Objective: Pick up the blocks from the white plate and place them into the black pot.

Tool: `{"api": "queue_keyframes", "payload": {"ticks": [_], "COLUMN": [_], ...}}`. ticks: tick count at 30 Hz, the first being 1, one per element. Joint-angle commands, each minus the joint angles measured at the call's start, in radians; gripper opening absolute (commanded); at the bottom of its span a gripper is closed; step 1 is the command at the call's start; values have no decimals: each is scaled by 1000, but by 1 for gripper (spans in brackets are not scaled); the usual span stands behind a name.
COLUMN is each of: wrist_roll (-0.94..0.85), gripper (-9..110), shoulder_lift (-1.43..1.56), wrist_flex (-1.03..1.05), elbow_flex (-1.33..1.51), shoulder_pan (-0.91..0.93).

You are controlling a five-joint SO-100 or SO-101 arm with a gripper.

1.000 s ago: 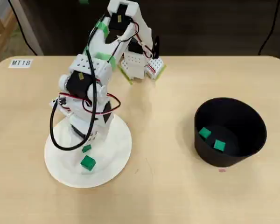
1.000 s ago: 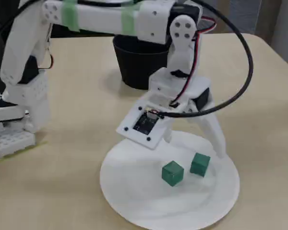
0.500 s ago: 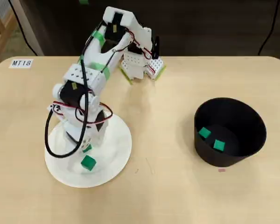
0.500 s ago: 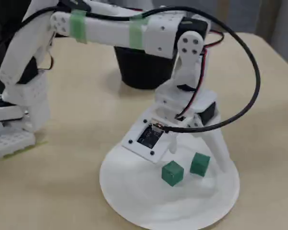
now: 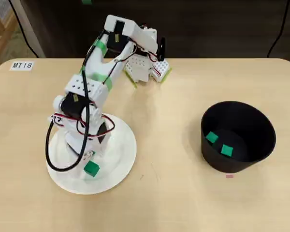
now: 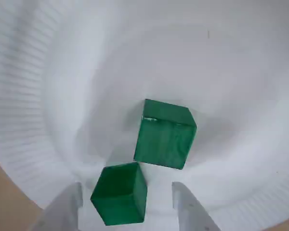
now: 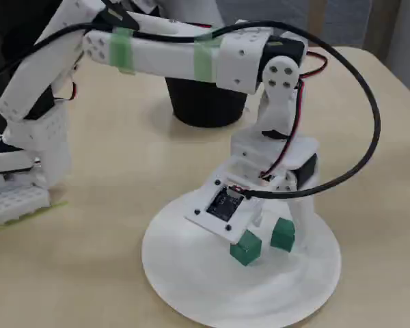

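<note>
The white plate lies at the table's left in the overhead view. My gripper is low over it and open. In the wrist view one green block sits between the fingers with gaps on both sides. A second green block lies just beyond it. The fixed view shows both blocks on the plate under the gripper. The overhead view shows only one of them; the arm hides the other. The black pot stands at the right and holds two green blocks.
The arm's base is clamped at the table's far edge. A label reading MT18 is stuck at the far left corner. A black cable loops out beside the wrist. Bare table lies between plate and pot.
</note>
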Motion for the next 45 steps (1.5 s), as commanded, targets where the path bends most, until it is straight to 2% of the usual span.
{"api": "queue_keyframes", "payload": {"ticks": [1, 7, 18, 26, 29, 35, 38, 40, 45], "wrist_roll": [3, 3, 8, -40, -106, -408, -525, -543, -457], "gripper": [21, 15, -2, -2, -2, -2, -2, -2, -2], "shoulder_lift": [3, -34, -80, -95, -109, -259, -215, -172, -87], "wrist_flex": [-5, -5, -5, -3, -3, 69, 69, 69, 69], "elbow_flex": [-64, -115, -173, -305, -446, -1011, -1065, -1068, -1069], "shoulder_pan": [8, 5, 5, -14, -34, -127, -216, -276, -403]}}
